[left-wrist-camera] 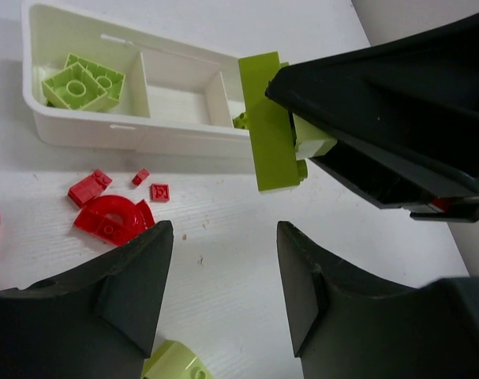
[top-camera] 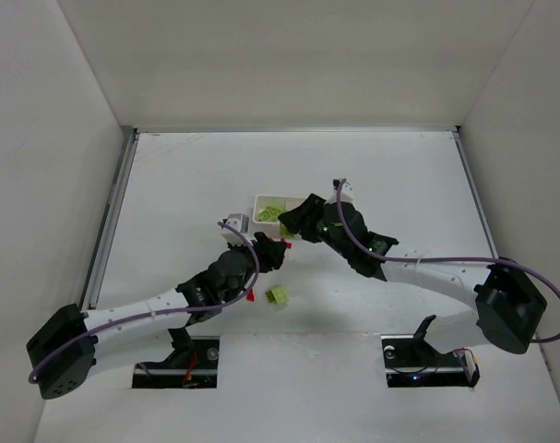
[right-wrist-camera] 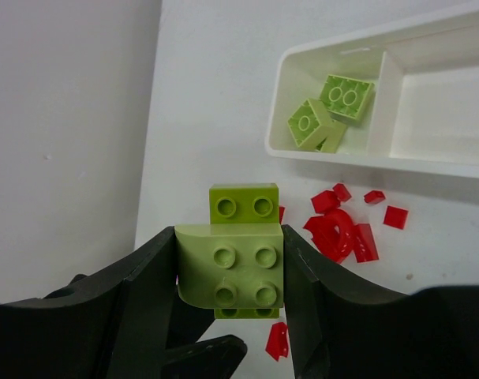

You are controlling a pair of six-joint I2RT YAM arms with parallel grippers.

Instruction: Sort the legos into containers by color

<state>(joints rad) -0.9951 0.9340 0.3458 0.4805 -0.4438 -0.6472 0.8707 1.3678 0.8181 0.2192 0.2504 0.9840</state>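
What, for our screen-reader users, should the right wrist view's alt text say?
The right gripper is shut on a lime-green lego stack. Beyond it, small red pieces lie scattered on the white table beside a white tray whose end compartment holds green bricks.

A white table fills the overhead view, boxed in by plain white walls: a back wall at 12 o'clock, a left wall at 9 o'clock and a right wall at 3 o'clock. A grey metal rail runs along the table's 9 o'clock edge, from the far corner toward the near side. Toward 6 o'clock, two dark rectangular cut-outs sit in the table's near edge, well apart.
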